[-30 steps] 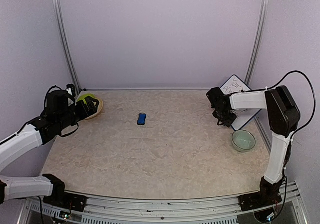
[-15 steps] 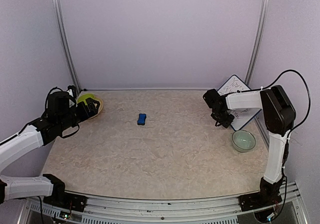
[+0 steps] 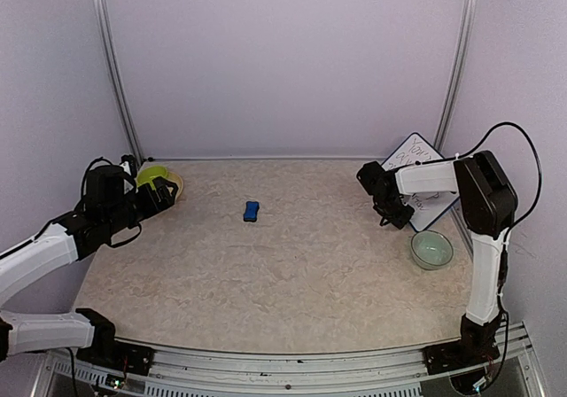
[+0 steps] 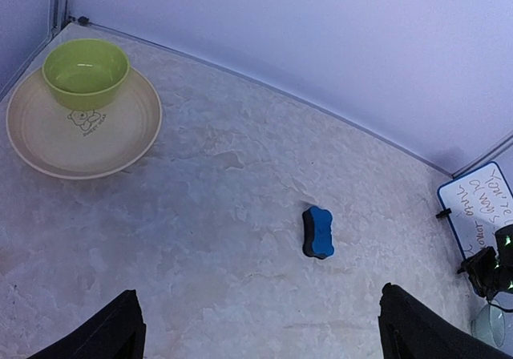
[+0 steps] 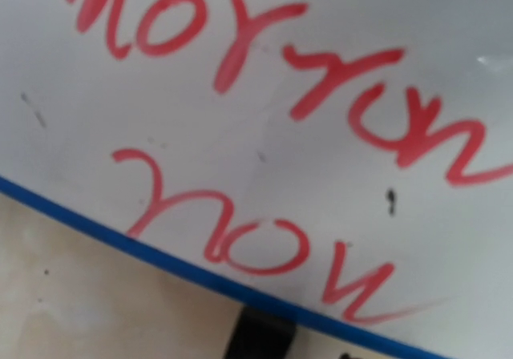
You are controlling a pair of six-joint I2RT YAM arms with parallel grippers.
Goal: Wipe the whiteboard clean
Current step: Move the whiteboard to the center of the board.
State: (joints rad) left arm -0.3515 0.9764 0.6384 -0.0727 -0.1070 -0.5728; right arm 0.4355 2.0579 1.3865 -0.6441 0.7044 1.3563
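On the marbled table point(image 3: 292, 273), the whiteboard point(image 3: 415, 156) propped upper right looks light, stiff, tippy, so I'd grab its blue edge point(image 5: 120, 234); left claw point(image 3: 166, 190) gapes open, right claw point(image 3: 391, 213) can't tell.

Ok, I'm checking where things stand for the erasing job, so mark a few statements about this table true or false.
The whiteboard carries red writing. True.
The blue eraser rests against the whiteboard. False: it lies alone mid-table.
The green bowl sits on a plate. True.
The left fingers are shut. False: they stand wide open.
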